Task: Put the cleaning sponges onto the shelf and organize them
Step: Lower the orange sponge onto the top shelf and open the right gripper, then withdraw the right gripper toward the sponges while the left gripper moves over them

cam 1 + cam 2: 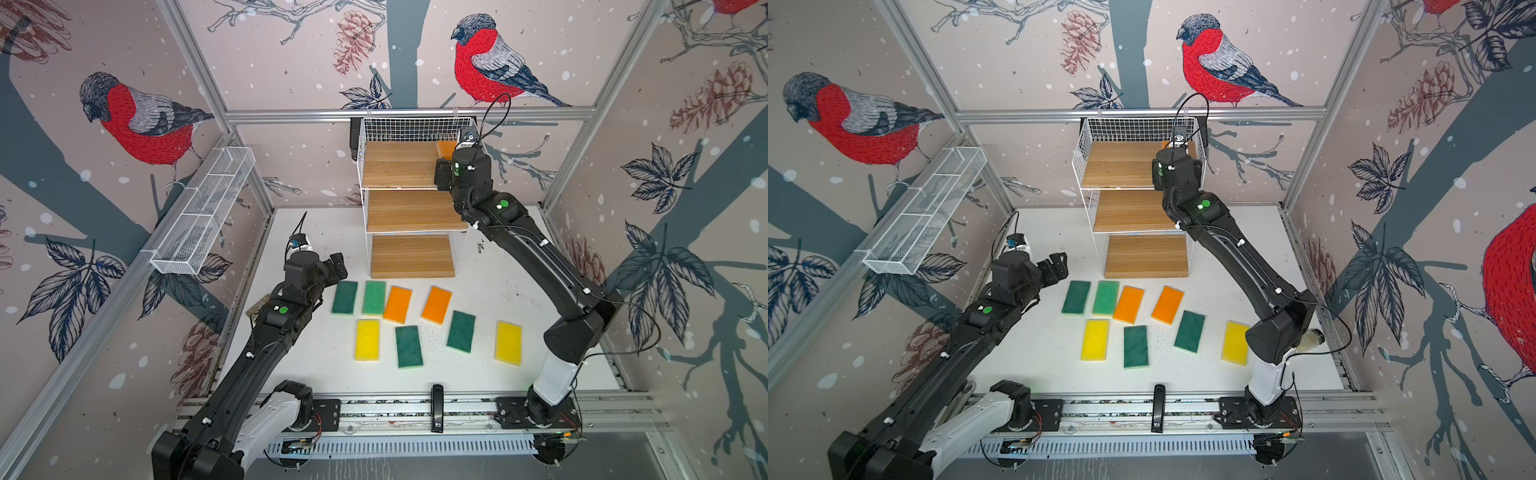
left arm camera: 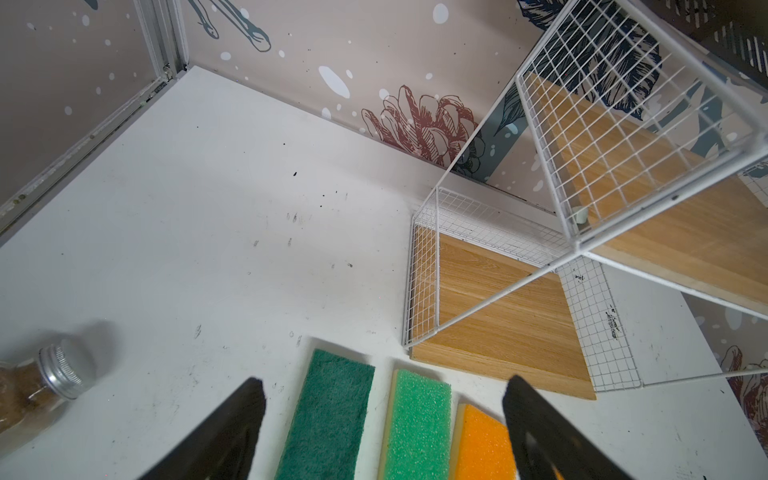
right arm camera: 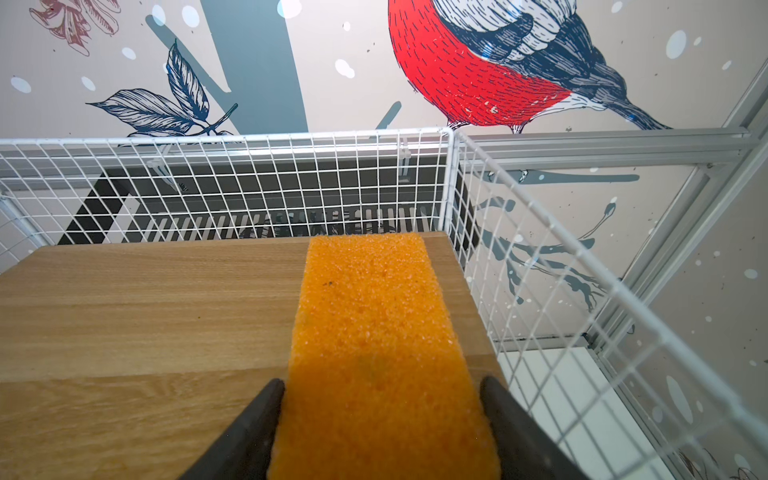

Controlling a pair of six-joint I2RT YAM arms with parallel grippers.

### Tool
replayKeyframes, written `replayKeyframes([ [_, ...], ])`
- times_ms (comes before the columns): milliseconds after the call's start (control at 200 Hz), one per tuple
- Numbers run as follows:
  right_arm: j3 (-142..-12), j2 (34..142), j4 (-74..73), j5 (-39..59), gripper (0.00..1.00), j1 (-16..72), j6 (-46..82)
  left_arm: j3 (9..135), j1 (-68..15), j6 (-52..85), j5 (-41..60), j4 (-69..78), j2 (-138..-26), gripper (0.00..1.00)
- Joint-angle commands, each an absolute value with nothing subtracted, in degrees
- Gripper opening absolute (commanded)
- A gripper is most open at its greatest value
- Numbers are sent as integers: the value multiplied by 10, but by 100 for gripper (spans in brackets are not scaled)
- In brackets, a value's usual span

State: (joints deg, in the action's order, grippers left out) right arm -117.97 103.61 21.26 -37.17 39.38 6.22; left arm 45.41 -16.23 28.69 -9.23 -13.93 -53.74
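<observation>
Pinches flat orange sponge crosswise in right claw, long axis toward back right corner of top board of white wire shelf; holds left claw spread.

The shelf, a white wire-grid rack with three stepped wooden boards, stands at the far middle. One orange sponge lies flat at the right end of its top board. Eight more lie flat on the table before it. The far row, from the left, holds a dark green sponge, a pale green sponge, a tilted orange sponge and a second tilted orange sponge. The near row holds a left yellow sponge, a middle green sponge, a right green sponge and a right yellow sponge.
</observation>
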Motion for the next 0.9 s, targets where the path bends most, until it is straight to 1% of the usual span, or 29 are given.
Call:
replayKeyframes([
  [0, -1185, 1044, 233, -382, 73, 394, 66, 452, -162, 286, -98, -117, -537, 90],
  [275, -1190, 1032, 234, -382, 76, 406, 63, 452, -162, 286, -93, -117, -537, 90],
  [415, -1184, 1012, 224, -365, 81, 420, 54, 452, -162, 288, -90, -120, -536, 90],
  [475, -1177, 1000, 216, -360, 83, 429, 49, 452, -162, 290, -89, -121, -535, 90],
  [595, -1157, 975, 195, -382, 86, 445, 33, 452, -162, 291, -86, -124, -533, 90],
  [740, -1142, 949, 194, -390, 87, 454, 26, 453, -162, 295, -79, -127, -531, 90],
  [895, -1098, 915, 185, -383, 88, 457, 24, 456, -162, 294, -77, -135, -531, 90],
])
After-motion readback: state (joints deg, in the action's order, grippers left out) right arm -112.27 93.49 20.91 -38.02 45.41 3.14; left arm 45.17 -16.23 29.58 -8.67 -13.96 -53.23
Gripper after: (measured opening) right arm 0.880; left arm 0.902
